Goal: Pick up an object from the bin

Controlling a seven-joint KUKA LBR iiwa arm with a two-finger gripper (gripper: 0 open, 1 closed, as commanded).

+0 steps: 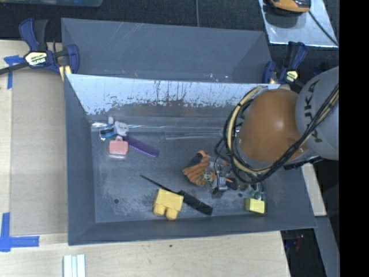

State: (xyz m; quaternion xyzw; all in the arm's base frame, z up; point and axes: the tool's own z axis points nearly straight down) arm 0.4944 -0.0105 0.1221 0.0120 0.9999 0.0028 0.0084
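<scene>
One tool [222, 180] low beside orange crumpled thing [196, 167], near black comb [183, 197], its opening impossible to tell

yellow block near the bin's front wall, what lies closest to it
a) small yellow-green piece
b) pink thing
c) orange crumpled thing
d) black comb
D: the black comb lies slantwise along the upper right corner of the yellow block, while everything else in the bin sits clearly apart from it.
</scene>
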